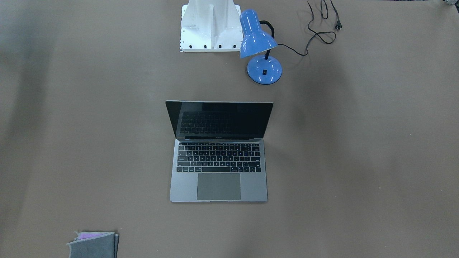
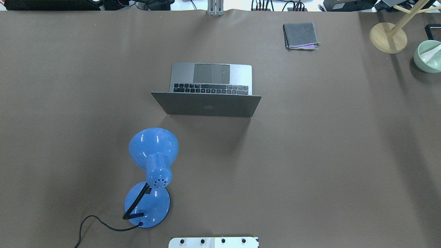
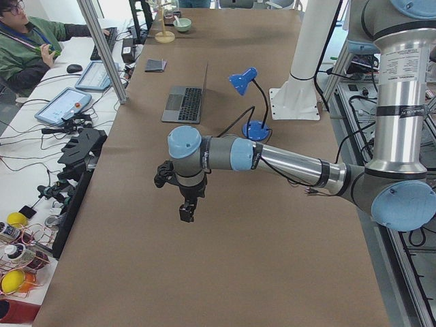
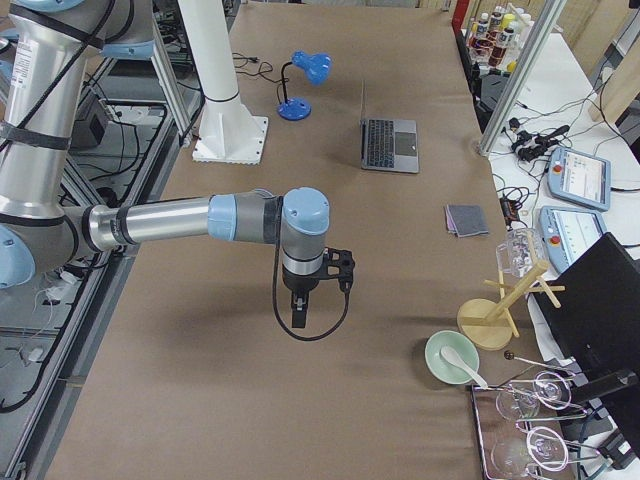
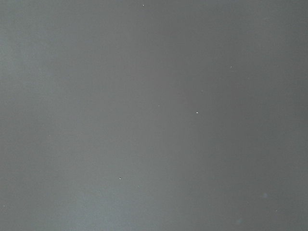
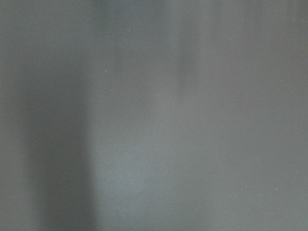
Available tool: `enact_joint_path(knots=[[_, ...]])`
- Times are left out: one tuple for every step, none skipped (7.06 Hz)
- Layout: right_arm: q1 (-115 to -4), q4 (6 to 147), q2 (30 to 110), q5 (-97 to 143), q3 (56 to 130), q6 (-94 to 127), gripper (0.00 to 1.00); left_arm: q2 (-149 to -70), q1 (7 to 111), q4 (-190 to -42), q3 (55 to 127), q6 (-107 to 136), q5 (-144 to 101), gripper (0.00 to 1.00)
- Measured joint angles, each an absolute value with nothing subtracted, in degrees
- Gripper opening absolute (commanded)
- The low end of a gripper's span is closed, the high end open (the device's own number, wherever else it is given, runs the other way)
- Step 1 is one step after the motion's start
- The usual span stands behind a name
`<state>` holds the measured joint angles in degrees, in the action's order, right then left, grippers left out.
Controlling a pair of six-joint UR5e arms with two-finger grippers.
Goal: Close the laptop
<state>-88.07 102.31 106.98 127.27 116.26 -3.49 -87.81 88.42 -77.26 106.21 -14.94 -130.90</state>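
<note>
The space-grey laptop (image 1: 218, 168) stands open in the middle of the brown table, its black screen (image 1: 219, 120) upright and its lid with the apple logo (image 2: 206, 105) facing the robot. It also shows in the exterior left view (image 3: 185, 102) and the exterior right view (image 4: 388, 142). My left gripper (image 3: 186, 212) hangs over bare table far from the laptop, seen only from the side. My right gripper (image 4: 299, 315) hangs likewise over bare table at the other end. I cannot tell whether either is open or shut. Both wrist views show only plain table.
A blue desk lamp (image 2: 153, 162) with a black cord (image 2: 96, 224) stands between the robot base (image 1: 211, 27) and the laptop. A folded grey cloth (image 2: 300, 35) lies beyond the laptop. A wooden rack (image 4: 500, 300) and a green bowl (image 4: 455, 360) sit at the right end.
</note>
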Motion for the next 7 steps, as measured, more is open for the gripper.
enact_joint_path(knots=[[-88.06, 102.33, 106.97, 127.46, 116.26, -3.5, 1.0, -87.69, 88.42, -77.24, 106.65, -14.94, -130.8, 0.99], [-88.07, 102.36, 106.97, 127.95, 116.23, -3.53, 1.0, -87.49, 88.42, -77.2, 107.5, -14.94, -130.66, 0.99], [-88.07, 102.38, 106.72, 128.76, 116.26, -3.57, 1.0, -87.48, 88.42, -77.18, 108.12, -14.92, -130.55, 0.99], [-88.06, 102.39, 105.84, 129.21, 116.45, -3.58, 1.0, -88.01, 88.42, -77.27, 108.62, -14.84, -130.45, 0.99], [-88.06, 102.32, 104.69, 129.36, 117.15, -3.49, 1.0, -89.2, 88.42, -77.47, 108.88, -14.66, -130.45, 0.99], [-88.07, 101.72, 103.79, 129.32, 118.78, -3.22, 1.0, -91.15, 88.42, -78.11, 108.88, -14.43, -130.53, 0.99], [-88.15, 99.78, 102.86, 129.23, 120.24, -2.86, 1.0, -93.1, 88.47, -80.72, 108.48, -14.31, -130.59, 0.99]])
